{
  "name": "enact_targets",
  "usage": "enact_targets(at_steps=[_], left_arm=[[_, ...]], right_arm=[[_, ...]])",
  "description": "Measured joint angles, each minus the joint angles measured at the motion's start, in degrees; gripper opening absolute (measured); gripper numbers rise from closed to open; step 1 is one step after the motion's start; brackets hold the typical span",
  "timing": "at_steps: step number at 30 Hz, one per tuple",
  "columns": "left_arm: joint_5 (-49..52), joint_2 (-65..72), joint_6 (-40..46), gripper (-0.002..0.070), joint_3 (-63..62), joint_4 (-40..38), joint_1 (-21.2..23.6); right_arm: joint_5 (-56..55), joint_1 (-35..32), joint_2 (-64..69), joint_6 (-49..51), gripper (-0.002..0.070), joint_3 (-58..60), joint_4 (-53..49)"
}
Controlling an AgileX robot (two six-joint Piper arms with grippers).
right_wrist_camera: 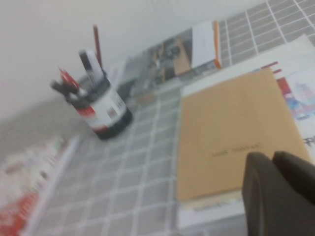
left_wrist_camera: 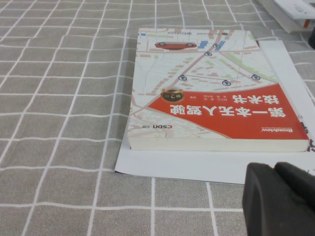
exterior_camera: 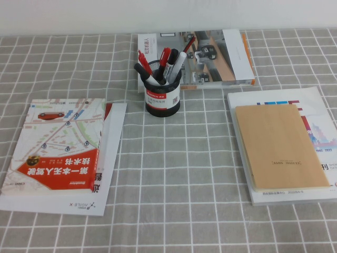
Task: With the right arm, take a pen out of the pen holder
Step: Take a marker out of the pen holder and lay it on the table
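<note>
Pen holder (exterior_camera: pixel 163 99): black mesh cup with a red-and-white label, upright at the centre-back of the grey checked tablecloth (exterior_camera: pixel 174 174). It holds a bundle of pens (exterior_camera: pixel 167 66), red-capped ones and black-capped markers with white barrels, all leaning out of the rim, none taken out. A closed magazine (exterior_camera: pixel 210 55) lies flat just behind the holder, near the wall. Robot's left: a red-and-white book (exterior_camera: pixel 55 145) with a street map on the cover sits on a white sheet (exterior_camera: pixel 108 179) that sticks out past its near and right edges. Robot's right: a tan notebook (exterior_camera: pixel 279 145) is stacked on white booklets (exterior_camera: pixel 316 113). Both stacks are well apart from the holder. The right gripper (right_wrist_camera: pixel 272 157) shows in its wrist view only. Its dark fingers are clenched together with just a seam between them, nothing in the grip, above the near edge of the tan notebook and well short of the pen holder (right_wrist_camera: pixel 106 115), which stands off toward the wall from there. The left gripper (left_wrist_camera: pixel 275 169) also shows in its wrist view only. Its fingers are pressed together, empty, over the tablecloth just beside the near edge of the white sheet under the book (left_wrist_camera: pixel 206 93). Neither gripper touches a pen or the holder.
</note>
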Motion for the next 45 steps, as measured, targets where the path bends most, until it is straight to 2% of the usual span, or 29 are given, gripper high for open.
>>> enact_targets(at_steps=[7, 17, 24, 31, 45], left_arm=[[0.0, 0.0, 0.0, -0.0003, 0.0, 0.0, 0.0], [0.0, 0.0, 0.0, -0.0003, 0.0, 0.0, 0.0], [0.0, 0.0, 0.0, -0.0003, 0.0, 0.0, 0.0], [0.0, 0.0, 0.0, -0.0003, 0.0, 0.0, 0.0], [0.0, 0.0, 0.0, -0.0003, 0.0, 0.0, 0.0]], right_arm=[[-3.3, 0.0, 0.0, 0.0, -0.0013, 0.0, 14.8], [-2.9, 0.0, 0.0, 0.0, -0.0013, 0.0, 17.5], [4.6, 0.0, 2.0, 0.0, -0.0013, -2.4, 17.4], [9.9, 0.0, 16.2, -1.8, -0.0013, -13.0, 12.8], [18.7, 0.2, 53.7, -18.0, -0.0013, -39.6, 11.7]])
